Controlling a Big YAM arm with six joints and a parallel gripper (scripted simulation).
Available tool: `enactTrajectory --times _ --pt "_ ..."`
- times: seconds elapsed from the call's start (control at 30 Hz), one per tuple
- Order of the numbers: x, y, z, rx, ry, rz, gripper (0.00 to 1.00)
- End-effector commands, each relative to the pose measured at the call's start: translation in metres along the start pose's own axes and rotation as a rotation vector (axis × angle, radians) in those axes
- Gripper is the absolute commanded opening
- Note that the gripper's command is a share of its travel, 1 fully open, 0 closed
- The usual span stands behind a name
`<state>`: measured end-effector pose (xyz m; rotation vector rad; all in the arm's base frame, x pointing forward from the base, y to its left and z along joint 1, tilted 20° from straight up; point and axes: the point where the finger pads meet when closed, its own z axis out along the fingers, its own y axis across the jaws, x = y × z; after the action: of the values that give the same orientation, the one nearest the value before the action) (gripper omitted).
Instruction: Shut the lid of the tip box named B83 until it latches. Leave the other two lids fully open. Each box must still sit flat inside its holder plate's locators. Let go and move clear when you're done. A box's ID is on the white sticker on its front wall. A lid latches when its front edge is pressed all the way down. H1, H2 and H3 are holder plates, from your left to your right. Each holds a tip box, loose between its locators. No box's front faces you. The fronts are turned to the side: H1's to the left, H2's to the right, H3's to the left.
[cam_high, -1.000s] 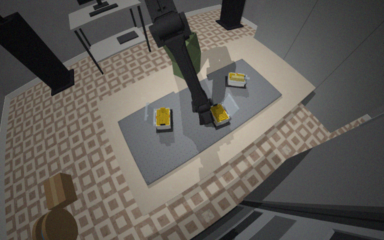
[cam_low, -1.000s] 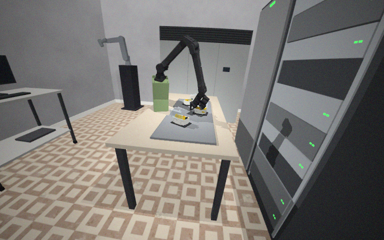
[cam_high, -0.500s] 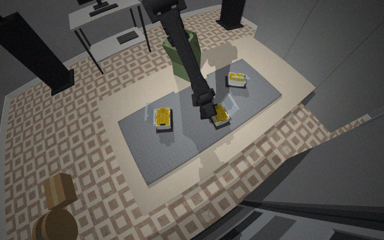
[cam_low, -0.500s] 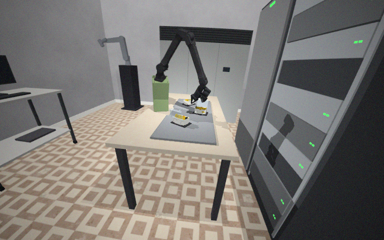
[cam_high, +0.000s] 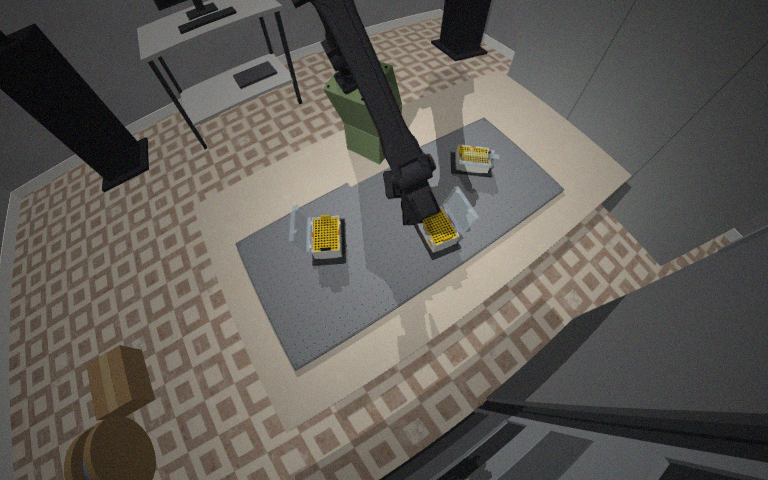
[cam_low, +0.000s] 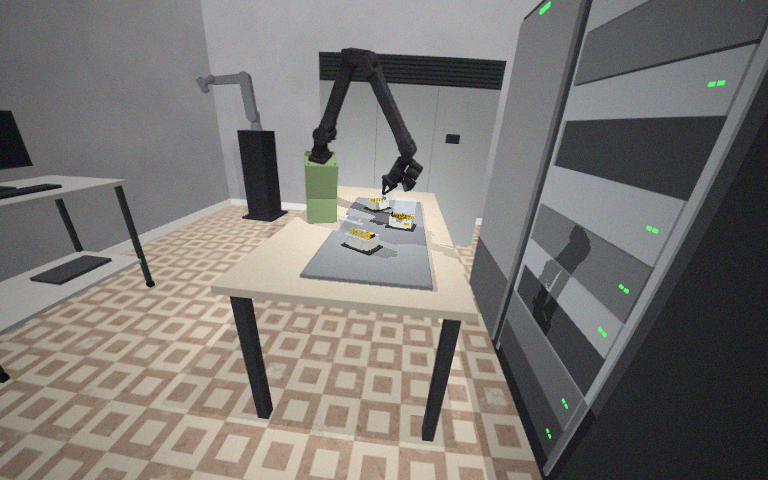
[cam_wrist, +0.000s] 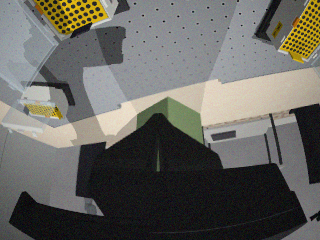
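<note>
Three white tip boxes with yellow tip racks sit on dark holder plates on the grey perforated plate, all with clear lids open. In the top view they are the left box (cam_high: 326, 234), the middle box (cam_high: 440, 229) and the right box (cam_high: 474, 155). The middle box's lid (cam_high: 461, 206) stands open on its far side. My gripper (cam_high: 416, 217) is shut and empty, hovering above the middle box's arm-side edge; it also shows in the exterior view (cam_low: 386, 189). I cannot read any sticker.
The green pedestal (cam_high: 362, 118) carrying my arm stands behind the grey plate (cam_high: 396, 237). The beige table edge runs all round the plate. A tall cabinet (cam_low: 594, 226) stands close to the table's right side.
</note>
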<state>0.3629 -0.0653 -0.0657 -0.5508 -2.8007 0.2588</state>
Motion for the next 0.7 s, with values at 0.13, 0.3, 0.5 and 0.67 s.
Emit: enactTrajectory --times 0.13,0.3,0.5,0.67 --pt "0.018 -0.005 -0.008 0.012 0.046 0.022 0.0" --pt "0.019 -0.005 -0.008 0.012 0.047 0.017 0.0" --pt "0.017 -0.005 -0.008 0.011 0.042 0.017 0.0" --pt "0.017 -0.005 -0.008 0.011 0.042 0.017 0.0"
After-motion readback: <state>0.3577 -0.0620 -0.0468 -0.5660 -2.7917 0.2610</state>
